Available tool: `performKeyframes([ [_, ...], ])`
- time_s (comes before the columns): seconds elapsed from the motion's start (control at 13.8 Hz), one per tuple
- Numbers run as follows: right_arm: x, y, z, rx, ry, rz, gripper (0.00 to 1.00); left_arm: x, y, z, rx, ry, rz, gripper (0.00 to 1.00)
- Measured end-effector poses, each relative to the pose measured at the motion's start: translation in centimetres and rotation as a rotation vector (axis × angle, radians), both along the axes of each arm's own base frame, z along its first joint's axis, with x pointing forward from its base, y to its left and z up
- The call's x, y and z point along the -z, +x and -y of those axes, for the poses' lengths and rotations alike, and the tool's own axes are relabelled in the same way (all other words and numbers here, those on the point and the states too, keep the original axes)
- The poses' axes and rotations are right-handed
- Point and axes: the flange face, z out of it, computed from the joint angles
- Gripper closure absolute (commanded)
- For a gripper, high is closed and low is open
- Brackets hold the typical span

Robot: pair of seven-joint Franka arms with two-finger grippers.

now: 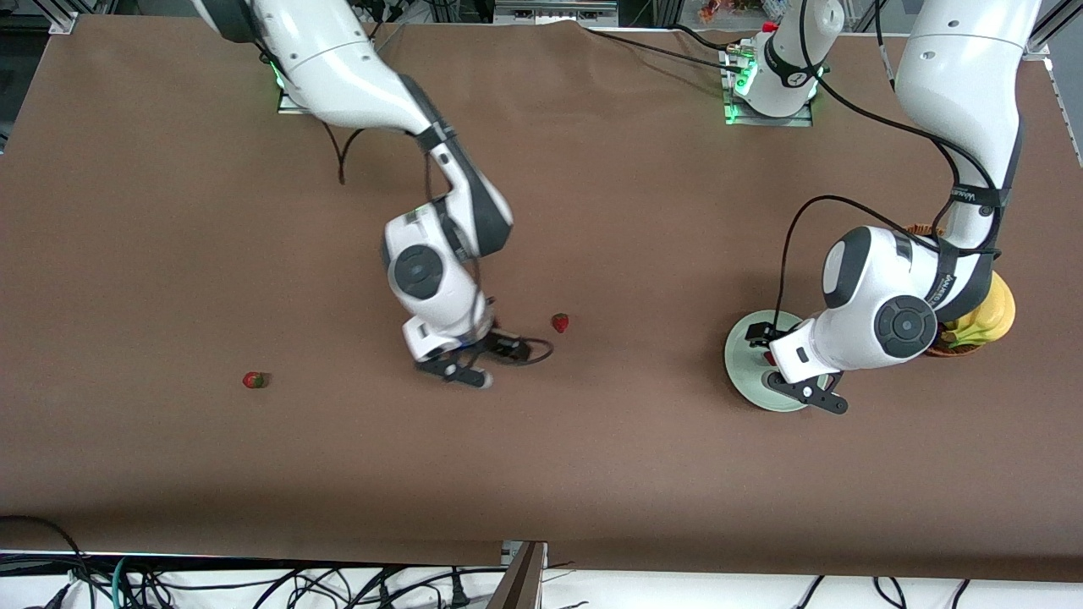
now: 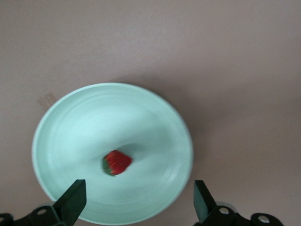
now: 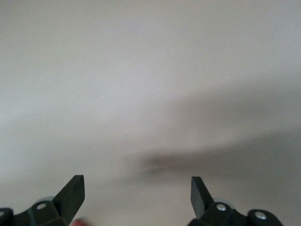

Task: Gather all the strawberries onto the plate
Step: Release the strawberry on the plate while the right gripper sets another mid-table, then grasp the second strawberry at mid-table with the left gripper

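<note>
A pale mint-green plate (image 1: 744,365) lies toward the left arm's end of the table, partly hidden by that arm's hand. One strawberry (image 2: 116,163) rests in the plate (image 2: 70,122). My left gripper (image 1: 808,393) hangs open over the plate's edge, its fingers (image 2: 75,197) wide apart and empty. A second strawberry (image 1: 560,322) lies on the table close beside my right gripper (image 1: 457,370). That gripper (image 3: 136,181) is open over bare table, with a sliver of red beside one finger (image 3: 70,193). A third strawberry (image 1: 255,380) lies toward the right arm's end.
A brown wicker basket (image 1: 952,349) holding yellow bananas (image 1: 986,321) stands beside the plate, under the left arm. A brown cloth (image 1: 169,211) covers the table. Cables hang below the table edge nearest the front camera.
</note>
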Motion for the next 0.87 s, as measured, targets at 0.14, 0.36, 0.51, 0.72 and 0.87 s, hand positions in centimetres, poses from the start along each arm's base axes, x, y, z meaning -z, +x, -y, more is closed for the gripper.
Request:
performKeyframes([
  [0.14, -0.7, 2.7, 6.7, -0.088, -0.062, -0.022, 0.0, -1.1, -0.6, 4.9, -0.173, -0.005, -0.001, 0.0],
  [0.36, -0.8, 5.1, 16.7, -0.233, -0.148, -0.068, 0.0, -2.2, -2.4, 14.7, -0.428, 0.016, -0.002, 0.0],
  [0.51, 0.1, 5.9, 22.8, -0.324, -0.16, -0.092, 0.0, -1.3, -3.5, 20.3, -0.526, 0.019, -0.007, 0.0],
  [0.72, 1.8, 6.3, 32.0, -0.422, -0.151, -0.119, 0.0, 2.2, -4.6, 26.3, -0.635, -0.024, 0.015, 0.0],
  [0.87, 2.6, 6.2, 36.5, -0.439, -0.143, -0.132, 0.0, 5.6, -5.9, 29.1, -0.686, -0.035, 0.029, 0.0],
])
